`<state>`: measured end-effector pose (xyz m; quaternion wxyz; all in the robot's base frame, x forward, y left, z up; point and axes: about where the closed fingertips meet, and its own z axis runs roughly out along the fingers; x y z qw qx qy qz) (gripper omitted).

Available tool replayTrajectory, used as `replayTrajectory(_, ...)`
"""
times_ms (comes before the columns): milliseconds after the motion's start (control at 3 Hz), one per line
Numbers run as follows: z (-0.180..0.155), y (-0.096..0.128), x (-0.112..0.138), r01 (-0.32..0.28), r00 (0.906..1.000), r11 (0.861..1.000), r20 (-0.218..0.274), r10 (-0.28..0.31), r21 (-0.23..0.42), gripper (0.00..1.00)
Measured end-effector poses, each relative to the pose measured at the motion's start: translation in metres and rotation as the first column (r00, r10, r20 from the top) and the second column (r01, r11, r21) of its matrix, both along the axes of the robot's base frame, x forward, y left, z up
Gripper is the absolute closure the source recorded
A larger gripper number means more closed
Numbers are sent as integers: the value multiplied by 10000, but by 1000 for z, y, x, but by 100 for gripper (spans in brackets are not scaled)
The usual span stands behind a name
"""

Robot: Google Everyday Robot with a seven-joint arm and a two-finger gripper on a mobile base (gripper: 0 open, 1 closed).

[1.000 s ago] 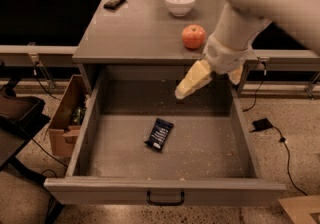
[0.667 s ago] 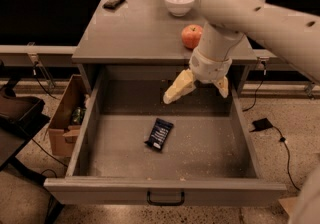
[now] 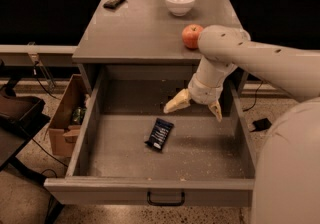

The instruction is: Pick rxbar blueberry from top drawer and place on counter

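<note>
Navy white-printed flat snack bar (image 3: 160, 133) lies untouched on grey drawer (image 3: 210, 155) floor | your cream hand (image 3: 193, 112) has dropped into drawer, fingers spread, empty, up-right of bar | grasp still ahead

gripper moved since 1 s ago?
Yes. The gripper has dropped away from the apple, deeper into the top drawer and closer to the rxbar blueberry. It is open and not touching the bar.
</note>
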<state>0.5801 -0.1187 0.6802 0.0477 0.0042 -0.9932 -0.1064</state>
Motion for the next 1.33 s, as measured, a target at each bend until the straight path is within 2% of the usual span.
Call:
replayTrajectory(333,-23,23,11,501,9977,9987,469,-494,-121,0)
replayTrajectory(667,-28,58,11,676,9920,9954,1112,-597,-684,0)
replayTrajectory(1000,-24,94,7,764,9879,9832,1463,-521,-1660,0)
replayTrajectory(1333,-32,117,-1,928,9879,9676,1431,-600,-2348,0)
